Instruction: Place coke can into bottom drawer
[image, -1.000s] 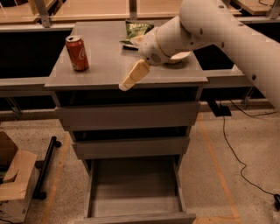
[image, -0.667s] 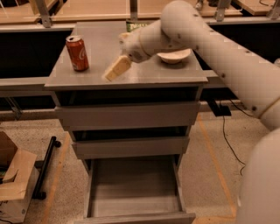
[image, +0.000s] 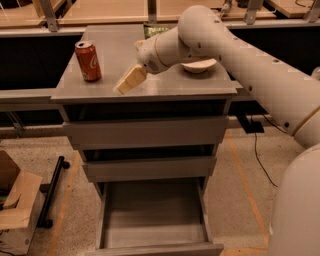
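The red coke can (image: 88, 61) stands upright on the left part of the grey cabinet top (image: 110, 40). My gripper (image: 130, 80) hangs over the cabinet top to the right of the can, a short gap apart, with its tan fingers (image: 132, 78) pointing down and left. It holds nothing that I can see. The bottom drawer (image: 154, 220) is pulled out and open below, with nothing in it. The two narrower drawers above it are closed.
A white bowl (image: 199, 65) sits on the cabinet top behind my arm, and a green chip bag (image: 155, 31) lies at the back edge. A cardboard box (image: 15, 210) and a black bar (image: 52, 192) lie on the floor at left. A cable (image: 257, 155) runs on the right.
My gripper has moved left across the cabinet top, from the middle toward the coke can. The can and drawer have not moved.
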